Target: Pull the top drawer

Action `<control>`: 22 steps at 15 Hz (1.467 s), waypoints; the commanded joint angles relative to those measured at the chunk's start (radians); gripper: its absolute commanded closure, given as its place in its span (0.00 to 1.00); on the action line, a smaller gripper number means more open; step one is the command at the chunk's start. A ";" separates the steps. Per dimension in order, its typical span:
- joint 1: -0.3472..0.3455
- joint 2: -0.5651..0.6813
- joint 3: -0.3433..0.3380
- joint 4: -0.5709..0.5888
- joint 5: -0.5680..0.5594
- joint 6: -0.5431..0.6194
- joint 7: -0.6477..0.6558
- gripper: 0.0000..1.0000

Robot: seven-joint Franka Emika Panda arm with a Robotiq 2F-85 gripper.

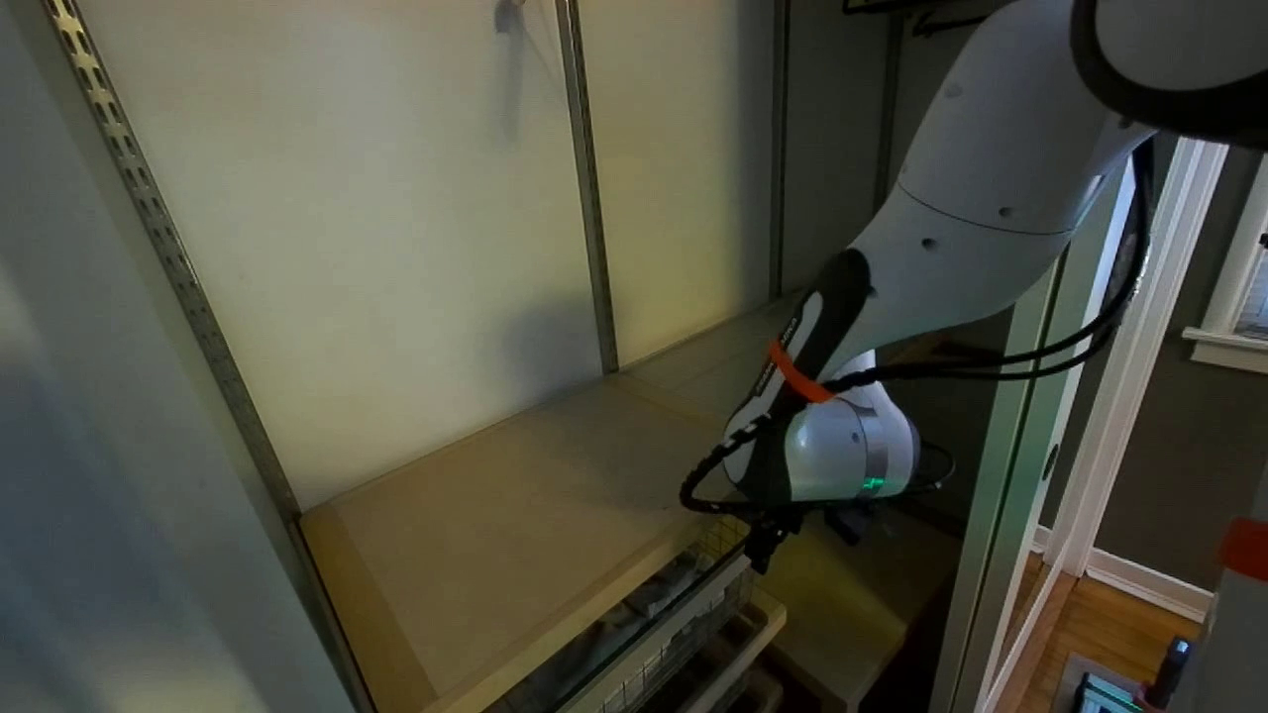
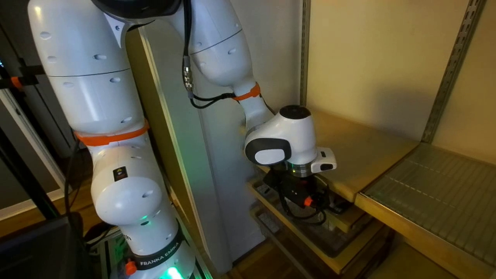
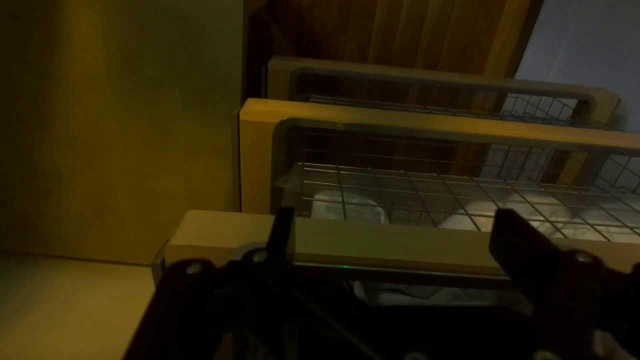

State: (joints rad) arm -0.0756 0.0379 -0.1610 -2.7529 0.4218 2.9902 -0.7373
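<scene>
The top drawer has a pale beige front strip (image 3: 220, 227) that crosses the wrist view. In an exterior view its strip (image 1: 654, 639) stands out from under the tan countertop, and grey cloth shows in the gap behind it. Part of the strip also shows in an exterior view (image 2: 348, 219). My gripper (image 3: 396, 239) is open, its two dark fingers spread wide along the strip, with nothing between them but the view of the strip. I cannot tell whether they touch it. My gripper (image 1: 761, 553) is at the drawer's far end in an exterior view. Its fingertips are hidden in an exterior view showing its body (image 2: 300, 192).
The tan countertop (image 1: 515, 485) lies directly above the drawer. Below, a second drawer (image 3: 440, 126) and a third drawer (image 3: 430, 71) stand out, both with wire baskets. A tan panel (image 3: 125, 125) stands left in the wrist view. A glass-topped shelf (image 2: 434, 193) adjoins the countertop.
</scene>
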 commanded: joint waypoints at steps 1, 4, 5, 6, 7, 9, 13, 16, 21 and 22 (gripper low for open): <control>-0.003 -0.017 0.074 0.002 0.277 0.032 -0.237 0.00; 0.000 -0.041 0.116 -0.010 0.518 0.060 -0.444 0.00; 0.003 -0.056 0.128 -0.021 0.602 0.078 -0.514 0.00; 0.004 -0.034 0.132 0.008 0.682 0.087 -0.587 0.00; 0.006 -0.040 0.139 0.011 0.763 0.093 -0.659 0.00; 0.012 -0.084 0.150 -0.017 0.921 0.115 -0.774 0.00; 0.013 -0.121 0.144 -0.013 1.237 0.128 -1.063 0.00; -0.006 -0.102 0.136 0.011 1.435 0.101 -1.295 0.00; -0.069 -0.078 0.125 0.045 1.684 0.043 -1.638 0.00; -0.084 -0.068 0.122 0.053 1.729 0.019 -1.703 0.00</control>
State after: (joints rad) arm -0.1115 -0.0541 -0.0259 -2.7279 2.0166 3.0747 -2.2435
